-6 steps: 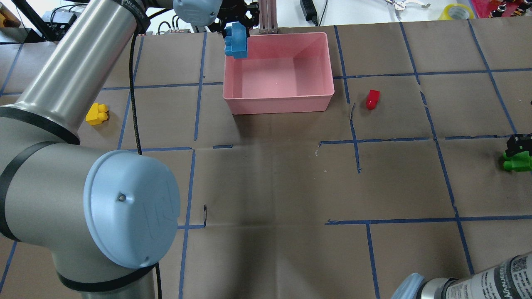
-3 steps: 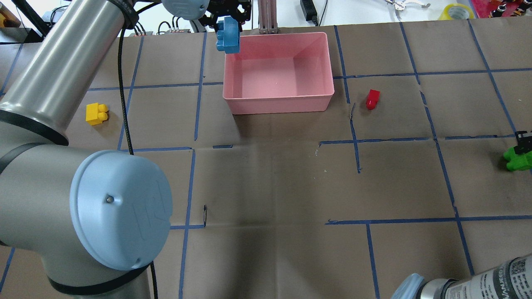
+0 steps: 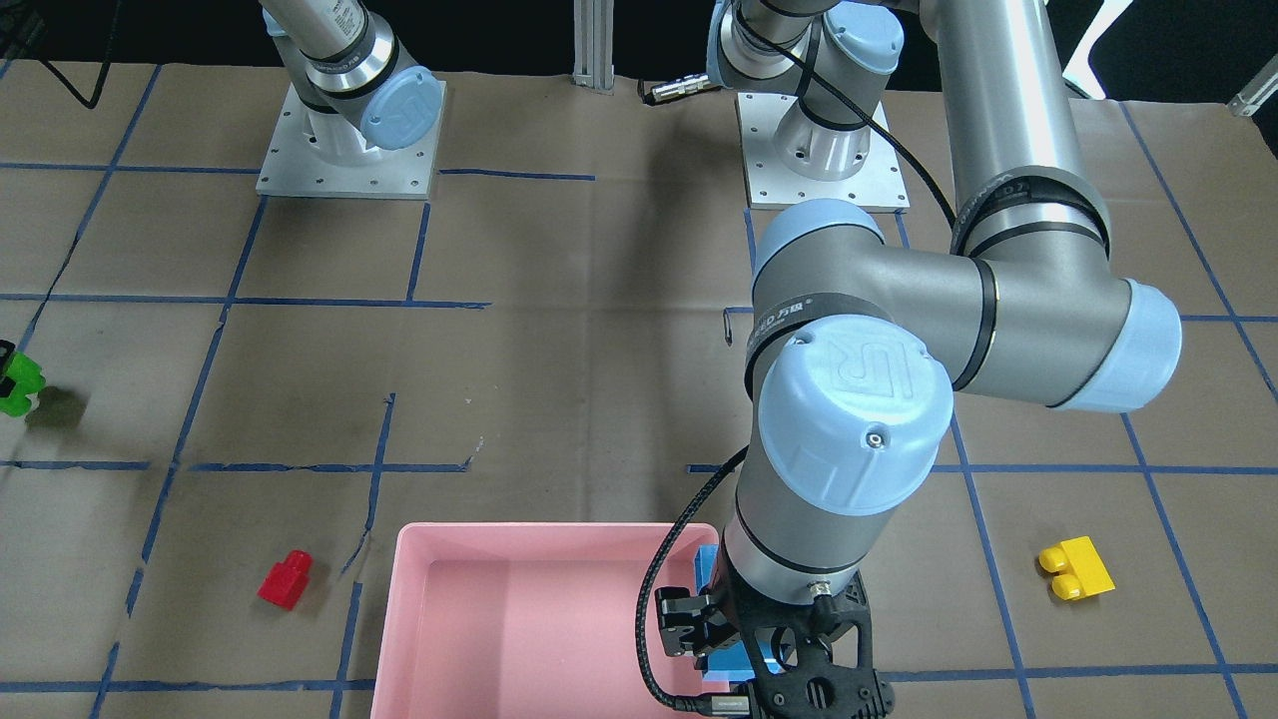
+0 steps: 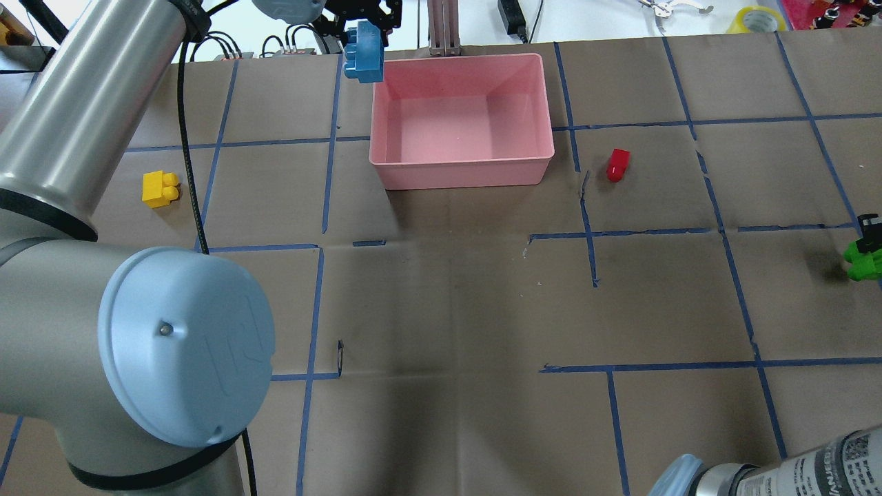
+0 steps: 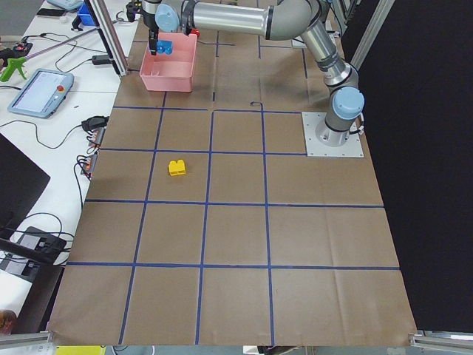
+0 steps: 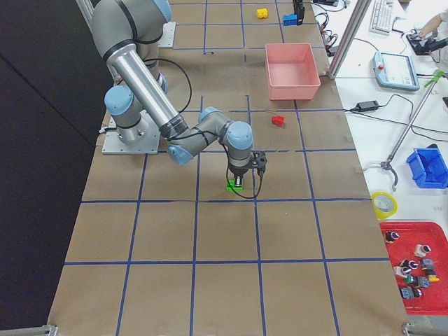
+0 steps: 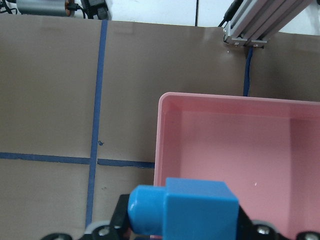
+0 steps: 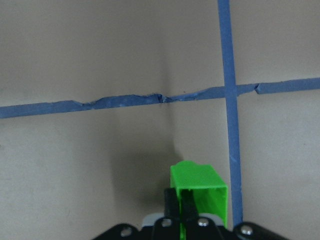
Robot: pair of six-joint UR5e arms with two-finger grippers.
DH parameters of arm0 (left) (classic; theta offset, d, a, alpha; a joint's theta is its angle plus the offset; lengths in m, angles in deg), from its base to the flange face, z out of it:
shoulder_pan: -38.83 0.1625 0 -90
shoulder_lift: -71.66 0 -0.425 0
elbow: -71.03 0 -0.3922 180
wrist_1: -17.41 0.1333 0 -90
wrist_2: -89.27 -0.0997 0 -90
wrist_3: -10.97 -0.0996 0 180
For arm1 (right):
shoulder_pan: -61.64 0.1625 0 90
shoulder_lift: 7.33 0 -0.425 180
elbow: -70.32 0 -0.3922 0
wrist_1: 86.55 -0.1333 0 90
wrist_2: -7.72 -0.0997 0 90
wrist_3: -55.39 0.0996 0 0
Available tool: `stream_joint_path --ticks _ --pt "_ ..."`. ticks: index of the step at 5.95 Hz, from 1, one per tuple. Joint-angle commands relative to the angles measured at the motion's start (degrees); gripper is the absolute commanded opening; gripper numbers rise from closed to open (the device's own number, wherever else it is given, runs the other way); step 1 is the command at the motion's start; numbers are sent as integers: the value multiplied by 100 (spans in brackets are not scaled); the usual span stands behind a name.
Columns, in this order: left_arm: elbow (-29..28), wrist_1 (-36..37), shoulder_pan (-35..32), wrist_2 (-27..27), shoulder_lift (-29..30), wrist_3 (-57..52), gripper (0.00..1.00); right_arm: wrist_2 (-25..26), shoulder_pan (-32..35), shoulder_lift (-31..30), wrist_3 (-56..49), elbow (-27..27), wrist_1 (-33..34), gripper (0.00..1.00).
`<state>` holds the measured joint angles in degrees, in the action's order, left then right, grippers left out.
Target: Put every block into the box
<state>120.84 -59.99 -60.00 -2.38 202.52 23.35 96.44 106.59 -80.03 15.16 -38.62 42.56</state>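
Where the left arm reaches across to 12 o'clock on the table (image 4: 448,296), the left jaws are closed tight on the blue brick (image 4: 364,52) and hold it in the air with its studs turned sideways. Seen from overhead, that brick hangs at the 10 o'clock corner of the pink box (image 4: 462,164), above the rim and clear of it. Over at 3 o'clock on the table, the right jaws are pinched on the green brick (image 4: 865,262), whose shadow falls on the paper just beside it. The red brick (image 4: 617,165) lies on the table near the box, at its 4 o'clock. The yellow brick (image 4: 160,189) sits well apart at the box's 8 o'clock.
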Motion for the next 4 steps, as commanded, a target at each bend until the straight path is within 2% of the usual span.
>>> stream_joint_path --ticks 1,3,4 --pt "37 6 -31 59 97 27 8 -30 423 -279 268 642 -855 2" --pt "55 49 -407 77 491 333 9 -108 1240 -386 951 1749 -2076 1" --pt "73 85 -453 77 563 361 35 -500 1697 -377 1417 2180 -2622 1"
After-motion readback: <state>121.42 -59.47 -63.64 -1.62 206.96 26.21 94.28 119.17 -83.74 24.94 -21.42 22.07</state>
